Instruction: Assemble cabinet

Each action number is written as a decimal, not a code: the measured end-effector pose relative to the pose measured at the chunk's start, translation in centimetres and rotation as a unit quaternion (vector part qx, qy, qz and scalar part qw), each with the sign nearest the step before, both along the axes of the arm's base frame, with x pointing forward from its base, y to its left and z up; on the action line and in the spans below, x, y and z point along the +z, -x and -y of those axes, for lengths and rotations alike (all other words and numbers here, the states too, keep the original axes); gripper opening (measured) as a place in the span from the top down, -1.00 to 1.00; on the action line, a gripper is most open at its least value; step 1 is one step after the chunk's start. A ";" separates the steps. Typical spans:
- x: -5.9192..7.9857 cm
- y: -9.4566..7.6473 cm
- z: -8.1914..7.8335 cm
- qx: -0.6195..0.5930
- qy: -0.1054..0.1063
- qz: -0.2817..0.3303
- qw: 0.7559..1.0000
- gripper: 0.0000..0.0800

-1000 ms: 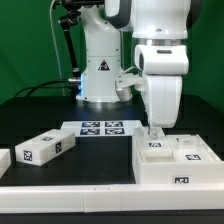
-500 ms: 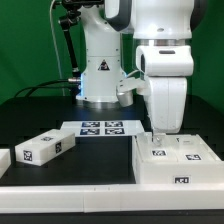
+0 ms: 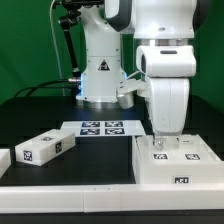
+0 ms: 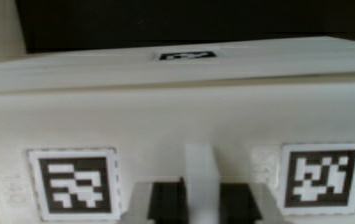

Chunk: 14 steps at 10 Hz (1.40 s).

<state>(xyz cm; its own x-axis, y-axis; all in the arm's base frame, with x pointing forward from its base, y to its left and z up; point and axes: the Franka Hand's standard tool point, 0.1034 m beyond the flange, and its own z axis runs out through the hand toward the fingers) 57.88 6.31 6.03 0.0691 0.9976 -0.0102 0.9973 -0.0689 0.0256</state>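
The cabinet is a large white boxy body with black-and-white tags, lying at the exterior view's right near the front. My gripper reaches straight down onto its top. In the wrist view the two dark fingers stand close together, one on each side of a narrow white upright rib of the cabinet. They sit against the rib, between two square tags. A separate loose white tagged block lies at the exterior view's left.
The marker board lies flat mid-table in front of the robot base. A low white wall runs along the front edge. Another white piece shows at the far left edge.
My gripper has moved toward the exterior view's front and slightly right over the cabinet's top. The cabinet and the loose block have stayed where they were.
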 end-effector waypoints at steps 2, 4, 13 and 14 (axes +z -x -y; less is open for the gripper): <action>0.2 -0.1 0.1 0.015 0.001 0.002 1.000 0.61; 0.7 -0.1 0.1 0.023 0.002 0.006 1.000 0.24; 3.5 12.6 -1.1 -0.088 0.014 0.024 0.996 -0.99; 3.1 13.6 -1.2 -0.092 0.012 0.021 0.995 -0.99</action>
<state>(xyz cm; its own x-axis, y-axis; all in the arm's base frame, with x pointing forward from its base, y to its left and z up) 44.25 7.46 9.09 0.2517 0.9674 -0.0277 0.9658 -0.2493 0.0706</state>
